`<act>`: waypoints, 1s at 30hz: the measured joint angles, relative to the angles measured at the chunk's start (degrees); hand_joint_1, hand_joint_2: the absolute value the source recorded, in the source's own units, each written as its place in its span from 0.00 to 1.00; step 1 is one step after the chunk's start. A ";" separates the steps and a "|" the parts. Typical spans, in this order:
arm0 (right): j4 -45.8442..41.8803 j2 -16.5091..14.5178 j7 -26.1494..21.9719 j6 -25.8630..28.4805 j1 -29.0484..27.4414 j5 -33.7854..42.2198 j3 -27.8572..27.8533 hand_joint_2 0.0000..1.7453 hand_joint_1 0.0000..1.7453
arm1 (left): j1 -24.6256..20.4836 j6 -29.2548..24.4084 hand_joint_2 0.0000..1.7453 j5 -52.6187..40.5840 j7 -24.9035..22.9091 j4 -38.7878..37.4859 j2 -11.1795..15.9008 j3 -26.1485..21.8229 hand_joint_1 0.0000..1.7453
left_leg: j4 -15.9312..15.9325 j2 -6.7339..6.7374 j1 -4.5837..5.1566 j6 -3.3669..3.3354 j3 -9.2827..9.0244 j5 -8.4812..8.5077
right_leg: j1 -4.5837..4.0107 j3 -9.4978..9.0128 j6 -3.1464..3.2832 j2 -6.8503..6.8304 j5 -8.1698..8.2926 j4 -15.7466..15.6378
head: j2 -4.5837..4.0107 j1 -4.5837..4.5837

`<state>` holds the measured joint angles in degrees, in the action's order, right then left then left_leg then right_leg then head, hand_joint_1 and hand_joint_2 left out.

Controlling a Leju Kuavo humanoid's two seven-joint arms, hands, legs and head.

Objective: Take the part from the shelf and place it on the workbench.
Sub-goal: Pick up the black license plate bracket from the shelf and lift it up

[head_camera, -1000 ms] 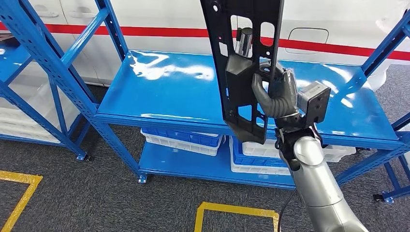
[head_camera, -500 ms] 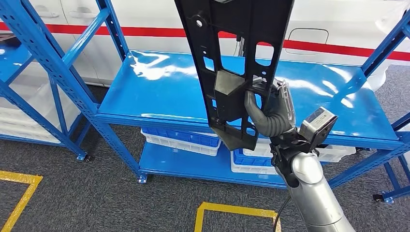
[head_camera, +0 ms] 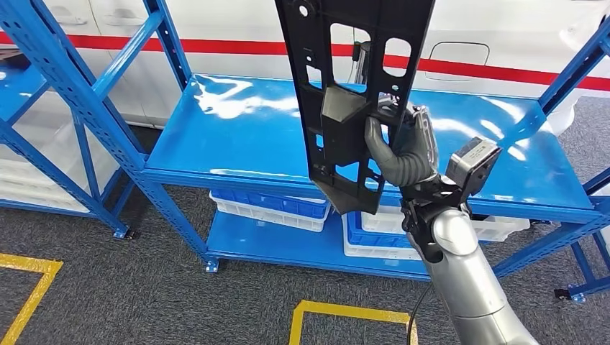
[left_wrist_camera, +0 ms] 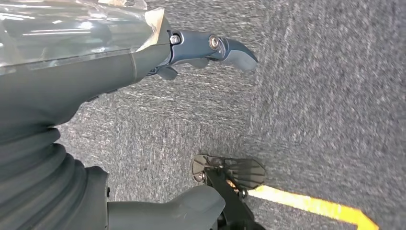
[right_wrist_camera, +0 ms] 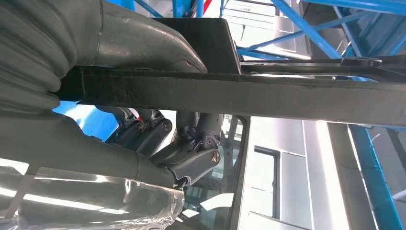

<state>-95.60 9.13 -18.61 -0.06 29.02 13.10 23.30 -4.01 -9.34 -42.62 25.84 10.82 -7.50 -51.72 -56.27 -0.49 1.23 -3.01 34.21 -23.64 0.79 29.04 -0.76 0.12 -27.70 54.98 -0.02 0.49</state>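
Here the right hand [head_camera: 400, 147] grips the black part [head_camera: 352, 93] near its lower end, fingers wrapped round one edge, so the part's long axis stands nearly upright, rising from the hand out of the head view's top. It hangs clear above the blue shelf [head_camera: 244, 144], touching nothing else. The left hand [left_wrist_camera: 143, 62] hangs over grey carpet, fingers apart and holding nothing. Judging by this, laying the part flat needs a tilt of the right wrist.
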 joint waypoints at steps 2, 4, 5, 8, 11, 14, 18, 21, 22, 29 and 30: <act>0.20 -0.17 0.48 0.07 0.46 -0.07 -0.11 1.00 1.00 | -0.03 0.62 1.00 -0.11 0.56 0.00 -0.09 0.02 0.00 | 0.74 0.10 -0.34 -0.48 -0.46 0.33 | -0.12 0.62 -0.08 -0.02 -0.81 1.34 | 0.00 -0.03; 0.22 -0.19 0.83 0.09 0.44 -0.38 -0.24 1.00 1.00 | -0.07 1.13 1.00 -0.15 1.03 -0.01 -0.20 0.03 0.00 | 1.25 0.20 -0.66 -0.85 -0.80 0.55 | -0.12 3.63 0.40 -0.02 -3.39 7.20 | 0.00 -0.12; 0.22 -0.17 1.01 0.09 0.28 -0.62 -0.28 1.00 1.00 | -0.09 1.31 1.00 -0.17 1.20 -0.01 -0.22 0.03 0.00 | 1.25 0.21 -0.69 -0.91 -0.78 0.54 | -0.07 5.95 0.60 -0.02 -4.91 11.43 | 0.00 -0.17; 0.26 -0.11 1.51 0.08 -0.48 -1.53 -0.36 1.00 1.00 | -0.06 1.51 1.00 -0.33 1.58 -0.01 -0.24 0.04 0.00 | 1.10 0.16 -0.78 -0.78 -0.71 0.39 | 0.37 9.70 -0.34 -0.03 -5.56 16.93 | 0.00 -0.21; 0.27 -0.04 1.95 -0.04 -0.76 -2.13 -0.58 1.00 1.00 | -0.03 1.63 1.00 -0.37 1.82 0.01 -0.25 0.03 0.00 | -0.09 0.06 -1.04 0.28 -0.50 -0.34 | 1.01 5.27 -2.20 -0.09 -0.58 6.55 | 0.00 -0.29; 0.28 -0.09 2.22 -0.27 -0.85 -2.50 -0.64 1.00 1.00 | -0.07 1.70 1.00 -0.37 1.93 0.06 -0.21 0.04 0.00 | -1.23 0.02 -0.92 1.42 0.02 -0.98 | 0.81 3.51 -1.25 0.12 0.96 2.84 | 0.00 -0.32; 0.28 -0.31 2.54 -0.72 -0.69 -2.98 -0.64 1.00 1.00 | 0.00 1.80 1.00 -0.38 1.96 0.07 -0.26 0.04 0.00 | -4.11 0.12 -1.44 2.43 1.34 -2.94 | 1.13 3.62 0.19 0.23 1.36 2.87 | 0.00 -0.12; 0.28 -0.68 3.09 -0.77 -0.75 -3.54 -0.62 1.00 1.00 | 0.01 1.88 1.00 -0.39 1.94 0.07 -0.28 0.05 0.00 | -14.72 0.24 -1.69 3.25 6.16 -8.23 | 0.90 3.67 0.54 0.17 1.35 2.87 | 0.00 0.06; 0.28 -0.74 3.25 -0.77 -0.82 -3.70 -0.62 1.00 1.00 | 0.03 1.94 1.00 -0.39 1.94 0.07 -0.28 0.05 0.00 | -17.35 0.24 -1.75 3.30 7.43 -8.97 | 0.80 3.68 0.56 0.15 1.35 2.87 | 0.00 0.06; 0.20 -1.03 3.39 -0.77 -1.26 -5.45 -1.11 1.00 1.00 | -0.06 1.93 1.00 -0.63 2.14 0.09 -0.33 0.05 0.00 | -1.95 0.22 -1.26 1.64 -0.23 -2.06 | 0.10 3.68 0.43 0.31 1.34 2.81 | 0.00 0.00; 0.20 -1.08 3.37 -0.77 -1.36 -5.66 -1.31 1.00 1.00 | -0.05 1.88 1.00 -0.64 2.22 0.09 -0.35 0.05 0.00 | -1.84 0.22 -1.08 1.50 -0.21 -2.00 | 0.01 3.73 0.29 0.29 1.40 2.72 | 0.00 0.01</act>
<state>-95.41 8.05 -15.24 -0.83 27.66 7.44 22.00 -4.07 -7.46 -43.27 28.06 10.91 -7.85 -51.67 -58.10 -0.27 0.14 -1.51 34.00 -25.64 0.81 32.77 -0.46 0.41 -26.30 57.69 -0.02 0.50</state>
